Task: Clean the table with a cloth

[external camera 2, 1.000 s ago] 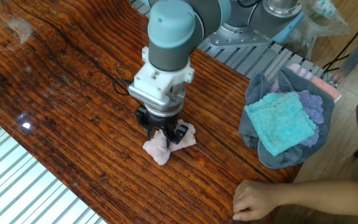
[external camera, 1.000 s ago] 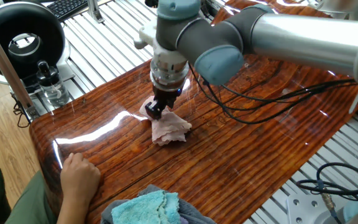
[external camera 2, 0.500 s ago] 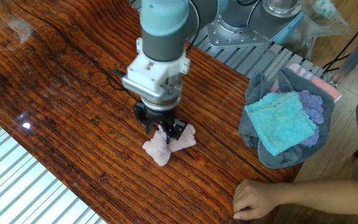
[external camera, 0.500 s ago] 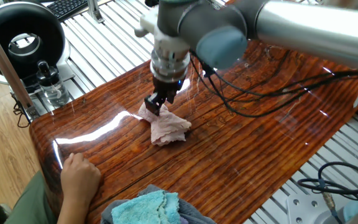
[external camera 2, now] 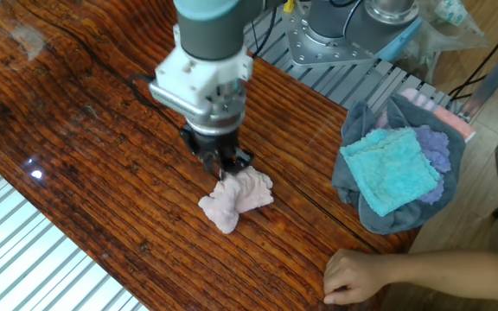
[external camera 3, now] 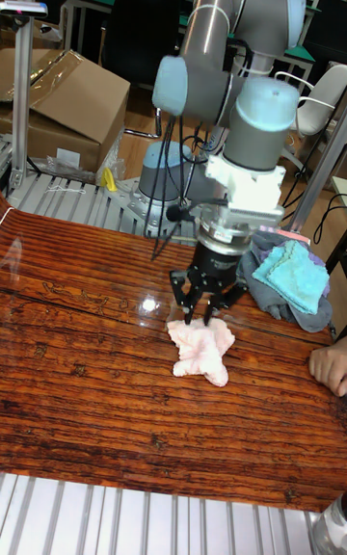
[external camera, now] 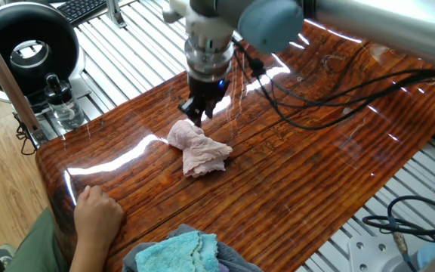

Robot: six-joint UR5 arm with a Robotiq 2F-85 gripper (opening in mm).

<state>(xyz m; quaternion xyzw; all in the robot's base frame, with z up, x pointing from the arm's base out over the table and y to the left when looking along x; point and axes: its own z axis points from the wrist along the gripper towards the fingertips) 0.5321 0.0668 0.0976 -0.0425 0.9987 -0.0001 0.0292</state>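
Crumpled fluffy pink cloth point(external camera 2: 237, 197) lies just below the tool point(external camera 2: 224, 164), its fingers spread, on the glossy striped-grain bench point(external camera 2: 85, 130).

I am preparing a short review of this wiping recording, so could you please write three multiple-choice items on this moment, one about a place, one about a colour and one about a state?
1. Where does the small pale pink fluffy cloth lie?
A. on the glossy reddish-brown wooden table
B. on the grey bundle at the table's edge
C. on the silver ribbed frame

2. What colour is the fluffy cloth on top of the grey bundle?
A. yellow
B. turquoise-blue
C. white

3. How does the two-finger gripper stand?
A. shut on the pink cloth, lifting it
B. open, just above the pink cloth
C. out of view

Answers: 1 A, the cloth sits crumpled on the bare wood. 2 B, both fixed views show turquoise terry. 3 B, the tall view shows the fingers spread above the cloth's upper edge, gripping nothing.
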